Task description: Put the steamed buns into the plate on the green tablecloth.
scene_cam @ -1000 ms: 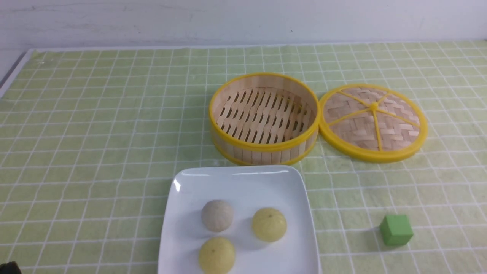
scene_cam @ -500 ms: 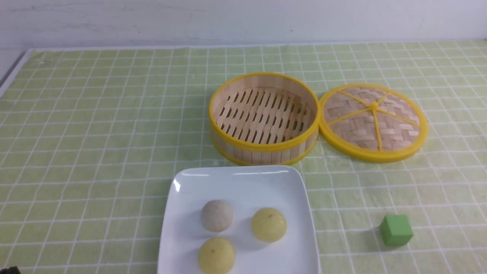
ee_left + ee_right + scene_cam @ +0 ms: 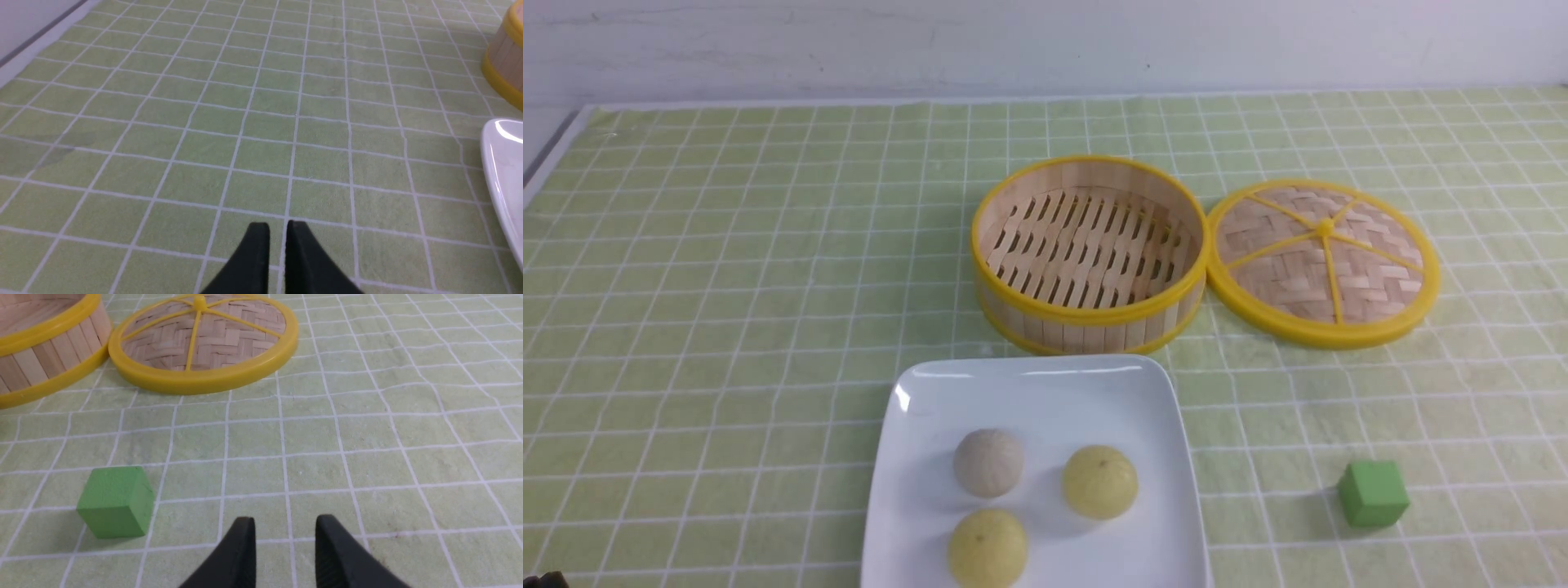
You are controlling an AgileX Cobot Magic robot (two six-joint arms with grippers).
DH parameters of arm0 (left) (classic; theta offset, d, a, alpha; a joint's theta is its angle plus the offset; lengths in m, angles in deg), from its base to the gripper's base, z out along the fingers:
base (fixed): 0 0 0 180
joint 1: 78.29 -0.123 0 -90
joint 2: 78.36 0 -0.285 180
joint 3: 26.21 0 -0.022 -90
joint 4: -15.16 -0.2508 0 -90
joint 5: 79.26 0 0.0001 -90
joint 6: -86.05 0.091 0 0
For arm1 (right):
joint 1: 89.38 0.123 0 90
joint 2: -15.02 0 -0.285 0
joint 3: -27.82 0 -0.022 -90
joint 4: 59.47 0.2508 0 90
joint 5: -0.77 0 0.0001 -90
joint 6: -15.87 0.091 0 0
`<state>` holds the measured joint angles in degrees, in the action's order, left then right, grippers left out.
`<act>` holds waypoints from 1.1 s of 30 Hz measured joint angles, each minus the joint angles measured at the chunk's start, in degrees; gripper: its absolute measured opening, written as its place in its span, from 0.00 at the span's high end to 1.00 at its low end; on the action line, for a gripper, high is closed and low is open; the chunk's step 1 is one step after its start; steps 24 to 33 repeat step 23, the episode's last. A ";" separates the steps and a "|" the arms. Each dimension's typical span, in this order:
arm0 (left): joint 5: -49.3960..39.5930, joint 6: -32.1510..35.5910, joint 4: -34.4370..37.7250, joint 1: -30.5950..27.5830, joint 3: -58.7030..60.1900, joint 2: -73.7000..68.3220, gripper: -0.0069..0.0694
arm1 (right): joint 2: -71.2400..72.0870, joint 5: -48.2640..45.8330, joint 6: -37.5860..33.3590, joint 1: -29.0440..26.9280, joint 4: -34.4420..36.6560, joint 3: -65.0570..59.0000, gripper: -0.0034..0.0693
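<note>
Three steamed buns lie on the white square plate (image 3: 1029, 392) near the front of the green tablecloth (image 3: 727, 286): an off-white one (image 3: 988, 463) and two pale yellow ones (image 3: 1099, 482) (image 3: 987, 547). My left gripper (image 3: 278, 226) hovers over bare cloth with the plate's rim (image 3: 504, 163) off to one side; its fingers stand a narrow gap apart with nothing between them. My right gripper (image 3: 285, 522) is open wider over bare cloth, also holding nothing. Neither gripper's fingers show in the front view.
A round bamboo steamer basket (image 3: 1089, 253) with nothing in it stands behind the plate, and its woven lid (image 3: 1325, 261) lies flat to its right. A green cube (image 3: 1373, 492) (image 3: 115, 501) sits on the cloth right of the plate, near the right gripper. The table's left edge (image 3: 551, 155) shows at far left.
A dark bit at the front view's bottom left corner has slid lower, almost out of frame. The buns, plate, steamer, lid and cube have not moved.
</note>
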<state>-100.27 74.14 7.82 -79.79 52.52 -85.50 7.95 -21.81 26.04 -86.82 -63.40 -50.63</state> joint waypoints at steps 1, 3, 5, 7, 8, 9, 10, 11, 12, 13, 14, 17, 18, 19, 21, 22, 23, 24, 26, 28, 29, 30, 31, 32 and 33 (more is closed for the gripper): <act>0.00 0.00 0.00 0.00 0.00 0.00 0.79 | 0.00 0.00 0.00 0.00 0.00 0.00 0.63; 0.00 0.00 0.00 0.00 0.00 0.00 0.79 | 0.00 0.00 0.00 0.00 0.00 0.00 0.63; 0.00 0.00 0.00 0.00 0.00 0.00 0.79 | 0.00 0.00 0.00 0.00 0.00 0.00 0.63; 0.00 0.00 0.00 0.00 0.00 0.00 0.79 | 0.00 0.00 0.00 0.00 0.00 0.00 0.63; 0.00 0.05 0.00 0.00 0.00 0.00 0.79 | 0.00 0.00 0.00 0.00 0.00 0.00 0.63; 0.00 0.05 0.00 0.00 0.00 0.00 0.79 | 0.00 0.00 0.00 0.00 0.00 0.00 0.63; 0.00 0.05 0.00 0.00 0.00 0.00 0.79 | 0.00 0.00 0.00 0.00 0.00 0.00 0.63; -0.05 0.05 0.00 0.00 0.00 0.00 0.79 | 0.00 0.00 0.00 0.00 0.00 0.00 0.63; -0.05 0.05 0.00 0.00 0.00 0.00 0.79 | 0.00 0.00 0.00 0.00 0.00 0.00 0.63; -0.05 0.05 0.00 0.00 0.00 0.00 0.79 | 0.00 0.00 0.00 0.00 0.00 0.00 0.63; -0.05 0.05 0.00 0.00 0.00 0.00 0.79 | 0.00 0.00 0.00 0.00 0.00 0.00 0.63; -0.05 0.05 0.00 0.00 0.00 0.00 0.78 | 0.00 0.00 0.00 0.00 0.00 0.00 0.62; -0.05 0.05 0.00 0.00 0.00 0.00 0.78 | 0.00 0.00 0.00 0.00 0.00 0.00 0.62; -0.05 0.05 0.00 0.00 0.00 0.00 0.78 | 0.00 0.00 0.00 0.00 0.00 0.00 0.62; -0.05 0.05 0.00 0.00 0.00 0.00 0.78 | 0.00 0.00 0.00 0.00 0.00 0.00 0.62; -0.05 0.05 0.00 0.00 0.00 0.00 0.77 | 0.00 0.00 0.00 0.00 0.00 0.00 0.62; -0.05 0.05 0.00 0.00 0.00 0.00 0.77 | 0.00 0.00 0.00 0.00 0.00 0.00 0.62; -0.05 0.05 0.00 0.00 0.00 0.00 0.77 | 0.00 0.00 0.00 0.00 0.00 0.00 0.62; -0.05 0.05 0.00 0.00 0.00 0.00 0.77 | 0.00 0.00 0.00 0.00 0.00 0.00 0.62; -0.05 0.05 0.00 0.00 0.00 0.00 0.77 | 0.00 0.00 0.00 0.00 0.00 0.00 0.62; -0.05 0.05 0.00 0.00 0.00 0.00 0.77 | 0.00 0.00 0.00 0.00 0.00 0.00 0.62; -0.05 0.05 0.00 0.00 0.00 0.00 0.77 | 0.00 0.00 0.00 0.00 0.00 0.00 0.62; -0.05 0.05 0.00 0.00 0.00 0.00 0.77 | 0.00 0.00 0.00 0.00 0.00 0.00 0.62; -0.05 0.05 0.00 0.00 0.00 0.00 0.77 | 0.00 0.00 0.00 0.00 0.00 0.00 0.62; -0.05 0.05 0.00 0.00 0.00 0.00 0.77 | 0.00 0.00 0.00 0.00 0.00 0.00 0.62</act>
